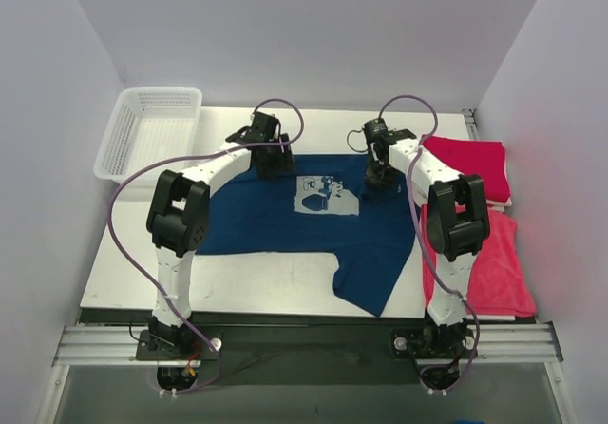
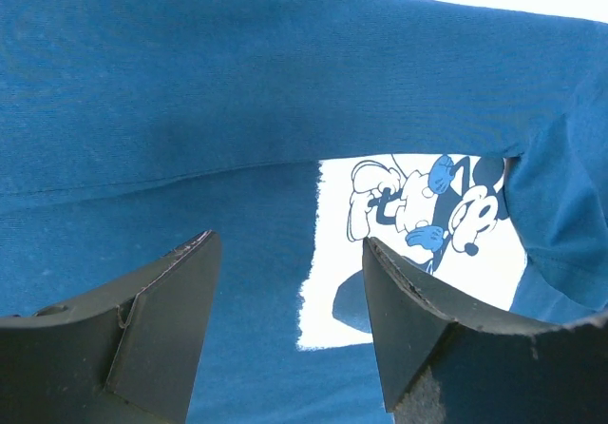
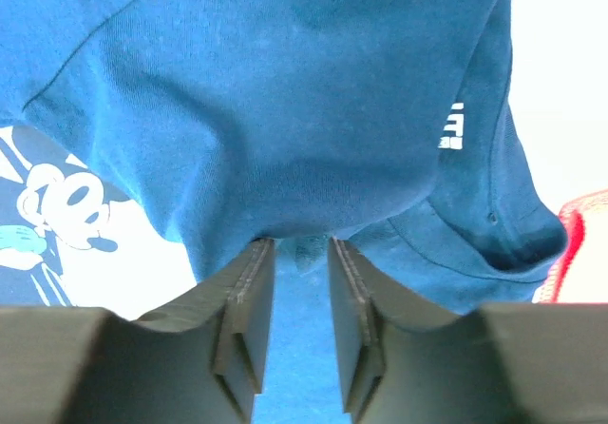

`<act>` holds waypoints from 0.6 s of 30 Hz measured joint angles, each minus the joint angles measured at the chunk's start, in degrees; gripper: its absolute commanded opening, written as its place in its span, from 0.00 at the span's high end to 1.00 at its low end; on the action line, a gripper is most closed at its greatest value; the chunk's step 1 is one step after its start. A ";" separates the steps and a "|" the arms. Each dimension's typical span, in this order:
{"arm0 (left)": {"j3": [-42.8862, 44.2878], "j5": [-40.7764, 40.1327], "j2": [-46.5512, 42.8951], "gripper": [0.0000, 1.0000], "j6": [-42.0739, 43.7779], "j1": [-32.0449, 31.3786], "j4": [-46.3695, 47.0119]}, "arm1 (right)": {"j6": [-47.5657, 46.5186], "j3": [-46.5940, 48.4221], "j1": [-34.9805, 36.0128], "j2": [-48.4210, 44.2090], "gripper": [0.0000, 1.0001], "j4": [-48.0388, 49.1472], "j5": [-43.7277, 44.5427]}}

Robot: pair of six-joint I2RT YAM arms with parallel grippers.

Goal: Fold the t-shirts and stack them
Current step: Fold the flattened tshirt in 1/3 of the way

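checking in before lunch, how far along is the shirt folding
Two red shirts look folded at the right. The blue shirt is in hand: mostly spread out, right claw at a bunched fold, left claw open above it. Left: finish folding it, then stack everything.

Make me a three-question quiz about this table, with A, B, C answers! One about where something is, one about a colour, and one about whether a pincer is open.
1. Where is the white plastic mesh basket? A: far left corner of the table. B: near right corner. C: on top of a shirt.
2. What colour is the soft t-shirt with the cartoon print? A: red. B: navy blue. C: white.
3. How is the left pincer? A: shut on the t-shirt. B: shut on the basket. C: open.
Answers: 1 A, it sits at the far left. 2 B, blue cloth surrounds the print. 3 C, its jaws stand wide apart over the cloth.
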 measured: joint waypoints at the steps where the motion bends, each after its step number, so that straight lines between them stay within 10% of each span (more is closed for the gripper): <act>1: 0.00 0.00 0.00 0.28 0.00 -0.04 0.00 | 0.07 -0.13 0.00 0.00 0.67 0.07 -0.26; 18: 0.02 0.00 0.09 0.28 0.00 -0.13 -0.02 | 1.20 -4.04 -0.04 0.33 0.77 0.00 -1.25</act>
